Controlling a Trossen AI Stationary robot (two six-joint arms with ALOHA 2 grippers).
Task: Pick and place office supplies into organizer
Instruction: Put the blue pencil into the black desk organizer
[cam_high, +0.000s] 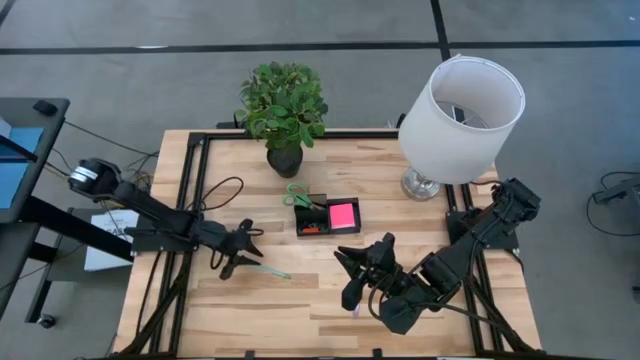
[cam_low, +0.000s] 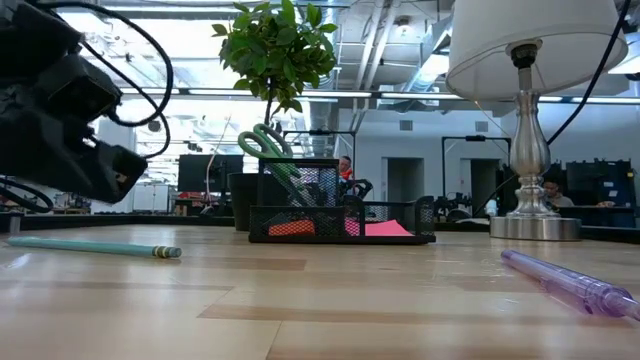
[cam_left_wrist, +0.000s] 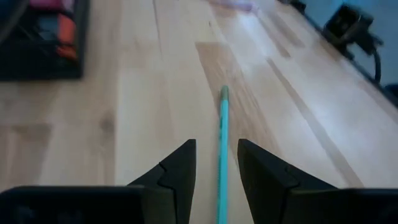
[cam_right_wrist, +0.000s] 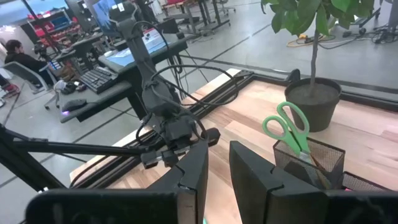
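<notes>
Teal pencil (cam_left_wrist: 220, 149) lies flat on the worktop (cam_high: 330, 295), well apart from the black organizer (cam_high: 327, 217), between the parted fingers of my left hand (cam_high: 243, 250); my right hand (cam_high: 362, 270) waits open nearby.

A light butcher-block wooden table (cam_high: 250, 310) framed in black metal rails stands on a grey concrete floor (cam_high: 120, 80) crossed by dark lines; a white-shaded lamp with a silver base (cam_high: 460, 110) stands at its far right corner; a leafy green plant in a dark pot (cam_high: 283, 110) sits at the far edge; beyond, a dark desk with a keyboard (cam_right_wrist: 99, 76), a seated person (cam_right_wrist: 18, 59), bright ceiling lights (cam_low: 200, 40).
</notes>
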